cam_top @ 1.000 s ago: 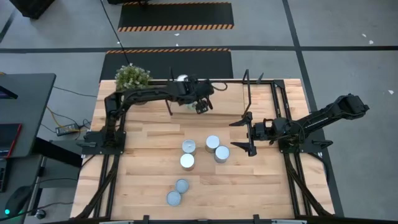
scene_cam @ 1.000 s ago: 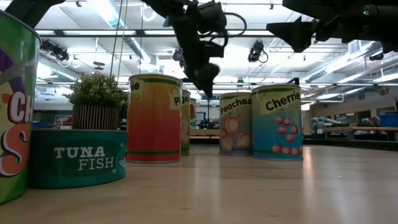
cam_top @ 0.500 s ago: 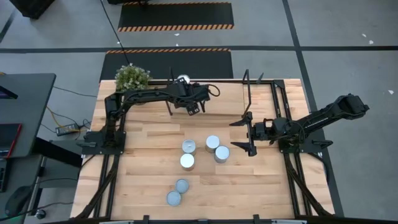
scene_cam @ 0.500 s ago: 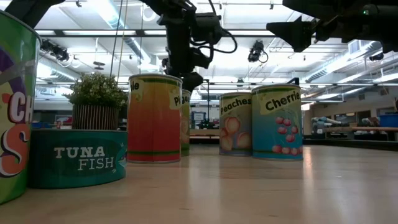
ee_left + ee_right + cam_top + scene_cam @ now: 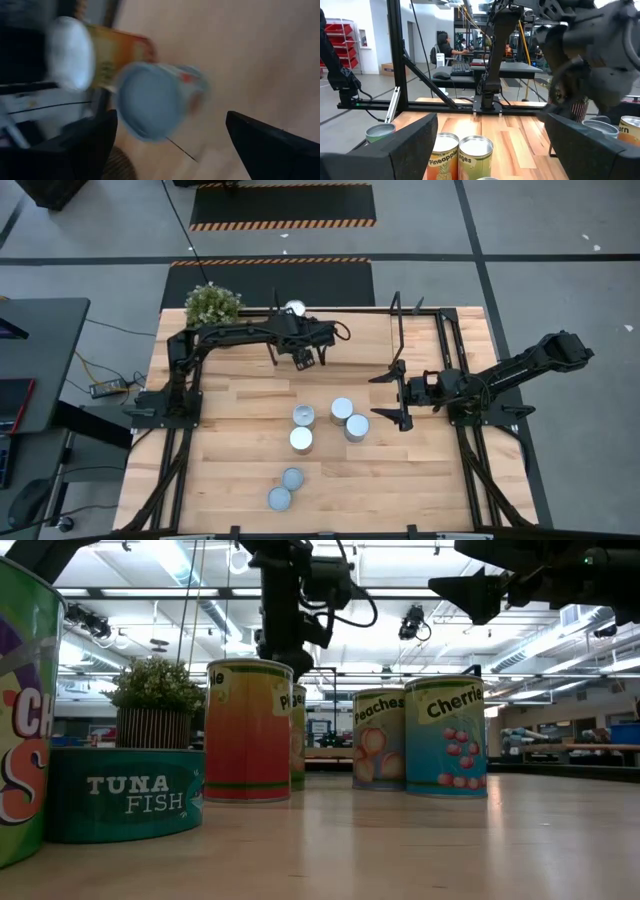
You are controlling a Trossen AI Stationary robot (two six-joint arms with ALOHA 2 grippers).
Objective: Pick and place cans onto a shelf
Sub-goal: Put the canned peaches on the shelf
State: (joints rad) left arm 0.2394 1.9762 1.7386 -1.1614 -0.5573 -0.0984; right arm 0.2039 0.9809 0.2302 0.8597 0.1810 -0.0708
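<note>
The left gripper (image 5: pixel 308 359), jaws open and empty, hovers upper centre near the shelf (image 5: pixel 420 330). The right gripper (image 5: pixel 392 395) waits open at centre right. Six cans (image 5: pixel 342 410) stand mid-table; two cans sit at top.

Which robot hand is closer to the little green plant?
Left. The left end effector hangs over the table's far side, near the plant. The right end effector waits much farther away.
</note>
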